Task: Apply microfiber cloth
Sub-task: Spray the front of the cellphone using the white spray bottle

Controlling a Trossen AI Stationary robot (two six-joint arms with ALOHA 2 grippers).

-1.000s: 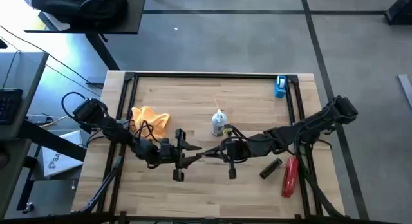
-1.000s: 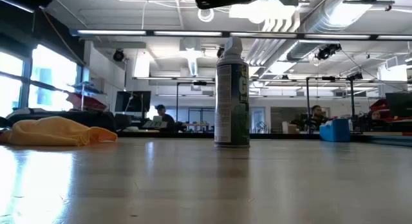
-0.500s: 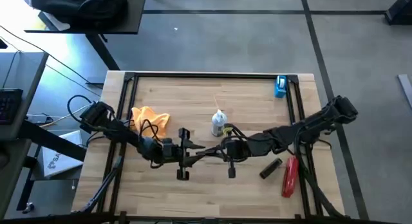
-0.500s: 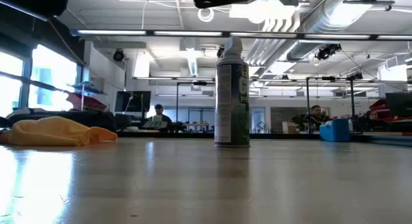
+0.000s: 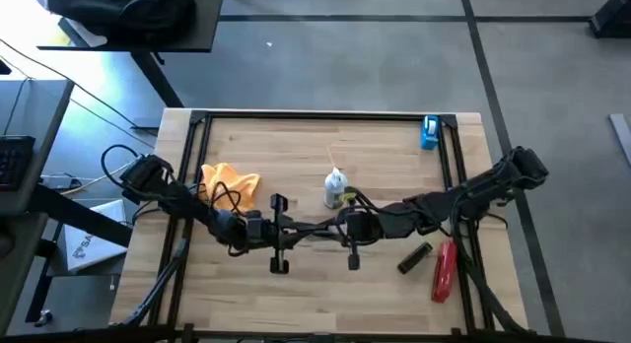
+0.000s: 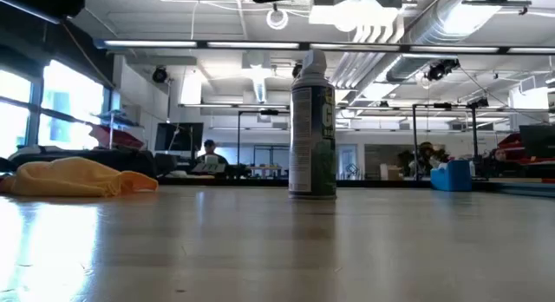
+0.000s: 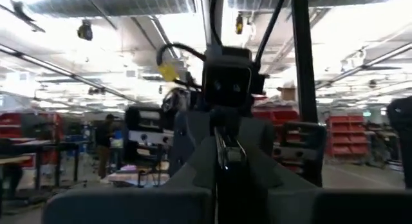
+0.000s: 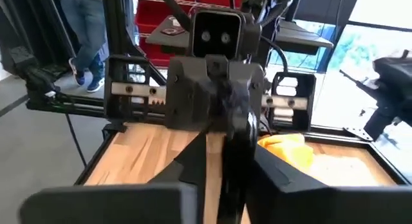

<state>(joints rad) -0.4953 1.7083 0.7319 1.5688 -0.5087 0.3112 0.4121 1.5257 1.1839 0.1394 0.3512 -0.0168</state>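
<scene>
Crumpled soft orange-yellow microfiber cloth

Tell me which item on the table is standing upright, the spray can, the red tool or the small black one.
The spray can stands upright; the low view shows it on its base. The red tool and small black item lie flat.

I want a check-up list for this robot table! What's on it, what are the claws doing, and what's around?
Surface: wooden table, bare wood mostly.
Job's things: yellow cloth, crumpled on the left side, untouched.
Clutter: spray can upright mid-table; blue tape holder at the far right corner; red tool and a black object at right.
Grippers: left gripper and right gripper meet fingertip to fingertip mid-table, above the wood.
Cables: black loops on the left arm.
Surroundings: workshop, people at desks far behind.
</scene>
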